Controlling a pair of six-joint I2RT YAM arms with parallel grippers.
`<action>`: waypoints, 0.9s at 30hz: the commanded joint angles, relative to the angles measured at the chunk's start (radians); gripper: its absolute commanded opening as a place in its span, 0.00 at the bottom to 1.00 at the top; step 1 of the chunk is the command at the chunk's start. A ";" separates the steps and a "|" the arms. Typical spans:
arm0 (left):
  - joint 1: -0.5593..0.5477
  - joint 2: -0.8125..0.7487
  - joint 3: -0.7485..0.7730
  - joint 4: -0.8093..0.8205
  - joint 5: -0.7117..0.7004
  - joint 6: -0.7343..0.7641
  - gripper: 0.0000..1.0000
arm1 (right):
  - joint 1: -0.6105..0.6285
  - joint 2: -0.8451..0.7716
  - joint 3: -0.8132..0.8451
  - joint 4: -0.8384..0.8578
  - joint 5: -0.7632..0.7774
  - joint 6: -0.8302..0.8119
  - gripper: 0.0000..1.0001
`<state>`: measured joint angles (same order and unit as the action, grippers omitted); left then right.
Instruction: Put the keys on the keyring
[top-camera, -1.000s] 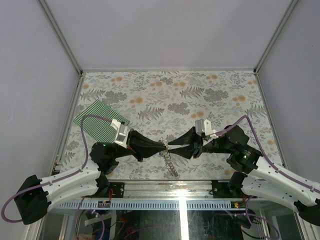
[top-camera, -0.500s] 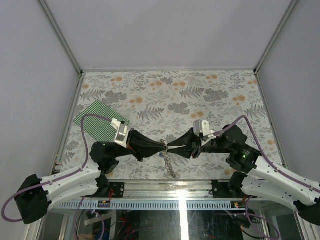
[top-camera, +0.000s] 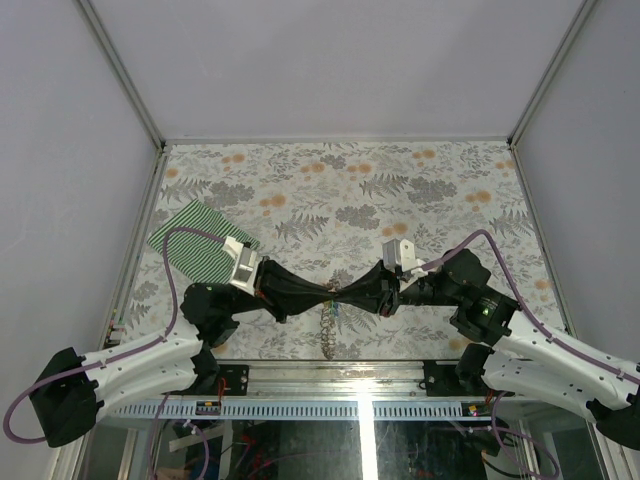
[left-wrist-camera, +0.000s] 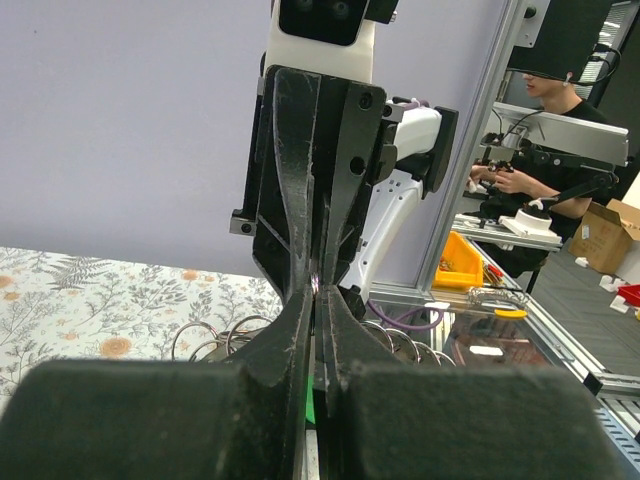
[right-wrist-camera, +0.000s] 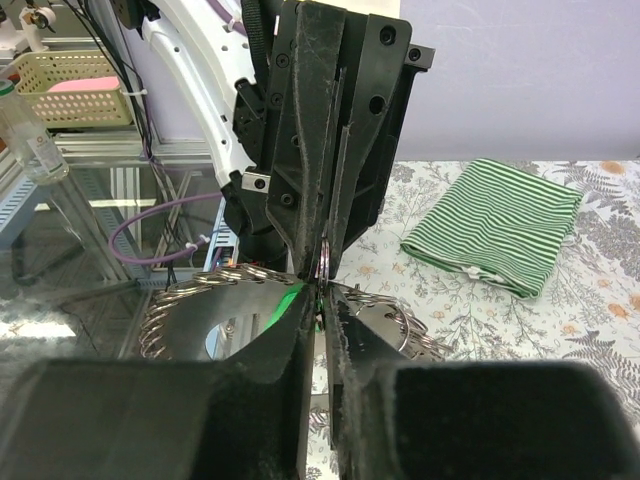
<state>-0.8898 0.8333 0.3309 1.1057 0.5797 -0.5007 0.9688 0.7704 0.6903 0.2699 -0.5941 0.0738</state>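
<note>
Both grippers meet tip to tip above the near middle of the floral table. My left gripper (top-camera: 327, 290) (left-wrist-camera: 316, 296) is shut on the small ring (right-wrist-camera: 325, 262) of the keyring. Its grey chain (top-camera: 328, 330) hangs from the tips, and loops of it (right-wrist-camera: 170, 310) curl on both sides. My right gripper (top-camera: 341, 291) (right-wrist-camera: 322, 293) has its jaws almost together on the ring's near edge. One green key (left-wrist-camera: 312, 372) (right-wrist-camera: 290, 300) shows at the joined tips; which gripper holds it I cannot tell. A blue key shows beside the green one.
A folded green-and-white striped cloth (top-camera: 200, 245) (right-wrist-camera: 500, 235) lies at the left of the floral table (top-camera: 420, 190). A metal rail (top-camera: 330, 385) runs along the near edge between the arm bases. Grey walls close in the table's sides and back.
My right gripper slid left up to the left gripper's tips and closed its jaws. The chain swung from slanting right to hanging straight down. The left gripper stayed shut.
</note>
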 joint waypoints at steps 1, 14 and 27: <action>-0.007 -0.004 0.034 0.102 0.003 -0.004 0.00 | 0.005 -0.009 0.044 0.023 0.004 -0.016 0.07; -0.006 -0.064 0.079 -0.131 0.031 0.076 0.22 | 0.005 0.006 0.266 -0.469 0.062 -0.138 0.00; -0.006 -0.033 0.171 -0.428 0.061 0.196 0.27 | 0.005 0.222 0.616 -1.138 0.170 -0.244 0.00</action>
<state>-0.8913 0.7670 0.4503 0.7536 0.6022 -0.3603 0.9688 0.9401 1.1992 -0.6846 -0.4587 -0.1383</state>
